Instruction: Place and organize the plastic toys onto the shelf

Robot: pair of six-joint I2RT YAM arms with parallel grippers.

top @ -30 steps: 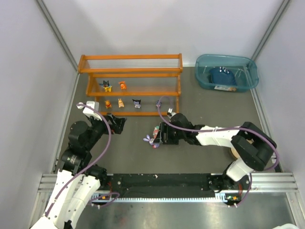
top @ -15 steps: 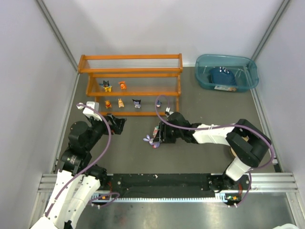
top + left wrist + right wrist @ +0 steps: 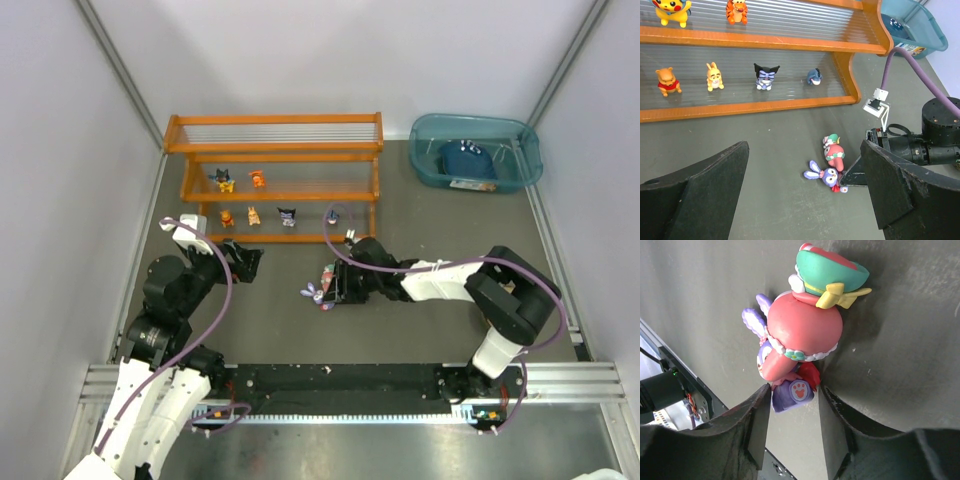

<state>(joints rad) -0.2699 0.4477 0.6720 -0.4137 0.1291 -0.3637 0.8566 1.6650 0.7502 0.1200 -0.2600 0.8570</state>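
A purple bunny [image 3: 313, 293] and a pink-red-white toy [image 3: 328, 277] lie touching on the table in front of the shelf [image 3: 270, 146]. My right gripper [image 3: 338, 289] is low at their right side. In the right wrist view its jaws stand narrowly apart around the bunny's foot [image 3: 792, 392], with a gap at the right finger [image 3: 837, 425]. The pink toy [image 3: 802, 332] lies just beyond. My left gripper [image 3: 805, 200] is wide open and empty, above and to the left of both toys [image 3: 834, 152]. Several toys stand on the shelf's two lower tiers [image 3: 765, 76].
A translucent teal bin [image 3: 520, 135] at the back right holds a dark blue object [image 3: 465, 158]. The shelf's right end post [image 3: 847, 75] stands close behind the two toys. White walls enclose the table on the left, back and right.
My right gripper has crept a little left, closing in on the bunny and the pink toy. The toys and the left arm have hardly moved.
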